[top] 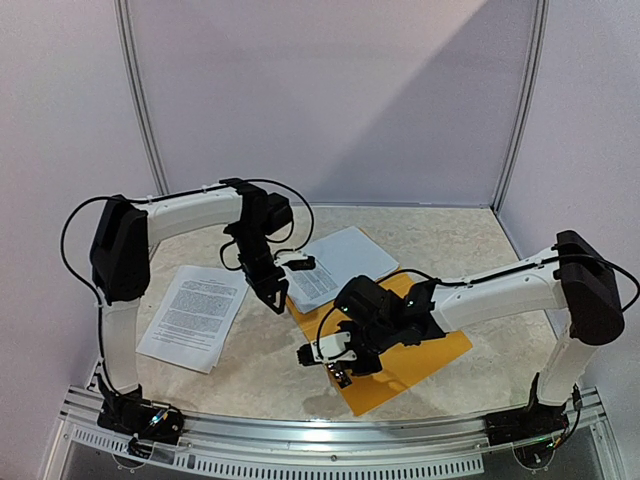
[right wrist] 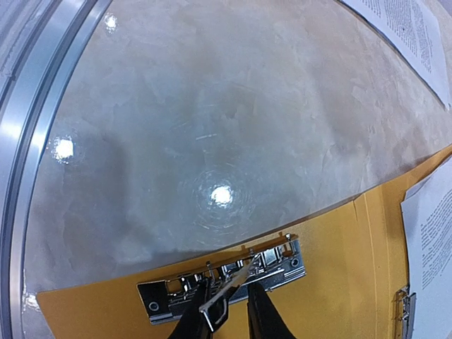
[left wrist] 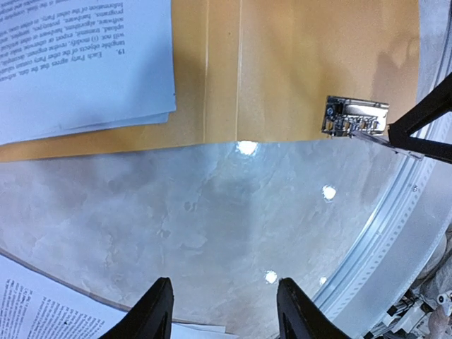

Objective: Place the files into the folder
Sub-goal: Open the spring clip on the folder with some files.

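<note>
— Jaws first. State of each?

— Left gripper (top: 272,298) (left wrist: 224,314): fingers (left wrist: 152,314) spread, nothing between them, bare table (top: 450,235) (left wrist: 212,205) (right wrist: 176,106) beneath. Right gripper (top: 340,375) (right wrist: 226,318): drawn narrow, straddling the wire lever (right wrist: 229,286) of the metal clip (right wrist: 279,261) (left wrist: 355,116). The lever touches one of my fingers (right wrist: 194,321). I cannot tell whether it is pinched or merely enclosed.

— Location of the folder?

— Folder (top: 440,350) (left wrist: 296,63) (right wrist: 339,282) lies open and flat on the table. Its edge runs across just ahead of my left fingertips, with a strip of bare table between. My right jaws stand over its near corner, where the clip is fixed to the inner face.

— And the files?

— Two lots. One stack (top: 335,262) (left wrist: 78,63) (right wrist: 431,247) lies on the far part of the folder, ahead of my left jaws and off to one side, and well apart from my right jaws. Another stack lies printed side up on the table, outside the folder, on the opposite side of my left jaws from it. In the left wrist view its edge reaches under my fingers.

— Contact between the left jaws and any paper?

— None visible.
</note>
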Robot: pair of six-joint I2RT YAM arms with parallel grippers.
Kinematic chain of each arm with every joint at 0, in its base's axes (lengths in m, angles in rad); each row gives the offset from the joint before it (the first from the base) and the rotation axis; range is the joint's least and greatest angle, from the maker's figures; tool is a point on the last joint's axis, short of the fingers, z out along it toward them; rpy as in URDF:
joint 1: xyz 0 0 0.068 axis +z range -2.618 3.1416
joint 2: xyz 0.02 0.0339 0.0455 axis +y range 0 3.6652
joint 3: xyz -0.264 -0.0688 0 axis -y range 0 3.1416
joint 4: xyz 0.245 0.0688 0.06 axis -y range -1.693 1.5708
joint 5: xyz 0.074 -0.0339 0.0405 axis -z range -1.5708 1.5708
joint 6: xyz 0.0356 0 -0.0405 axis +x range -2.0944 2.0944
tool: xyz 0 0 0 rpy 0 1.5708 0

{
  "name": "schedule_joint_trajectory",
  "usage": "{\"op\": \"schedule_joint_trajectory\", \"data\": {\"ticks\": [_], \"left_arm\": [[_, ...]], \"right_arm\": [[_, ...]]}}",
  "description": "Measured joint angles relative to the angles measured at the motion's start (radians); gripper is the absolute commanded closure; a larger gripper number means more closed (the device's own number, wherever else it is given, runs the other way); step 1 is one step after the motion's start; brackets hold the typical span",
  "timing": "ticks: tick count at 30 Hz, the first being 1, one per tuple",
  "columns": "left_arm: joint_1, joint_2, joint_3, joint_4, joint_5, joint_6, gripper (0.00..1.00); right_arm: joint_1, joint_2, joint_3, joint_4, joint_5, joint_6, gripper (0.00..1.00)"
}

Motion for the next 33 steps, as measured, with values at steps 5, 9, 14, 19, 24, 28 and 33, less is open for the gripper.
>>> {"op": "schedule_joint_trajectory", "data": {"ticks": [5,9,14,19,24,28,33], "left_arm": [[0.024,-0.033,-0.026,-0.001,-0.003,0.000,0.47],[0.035,-0.042,-0.042,-0.001,-0.010,0.000,0.47],[0.078,-0.065,-0.058,-0.001,-0.023,0.000,0.44],[0.137,-0.108,-0.082,0.001,-0.032,-0.006,0.34],[0.199,-0.141,-0.121,0.002,-0.046,-0.015,0.29],[0.259,-0.145,-0.140,0.003,-0.051,-0.019,0.24],[0.328,-0.145,-0.169,0.005,-0.053,-0.026,0.19]], "right_arm": [[-0.001,0.002,0.010,0.022,-0.002,0.002,0.84],[-0.008,0.021,0.047,0.033,-0.010,0.002,0.85],[-0.047,0.060,0.097,0.037,-0.050,0.003,0.83],[-0.086,0.119,0.158,0.034,-0.089,0.008,0.78],[-0.108,0.185,0.243,0.033,-0.099,0.032,0.70],[-0.137,0.211,0.281,0.033,-0.108,0.055,0.68],[-0.173,0.233,0.325,0.033,-0.106,0.109,0.59]]}}
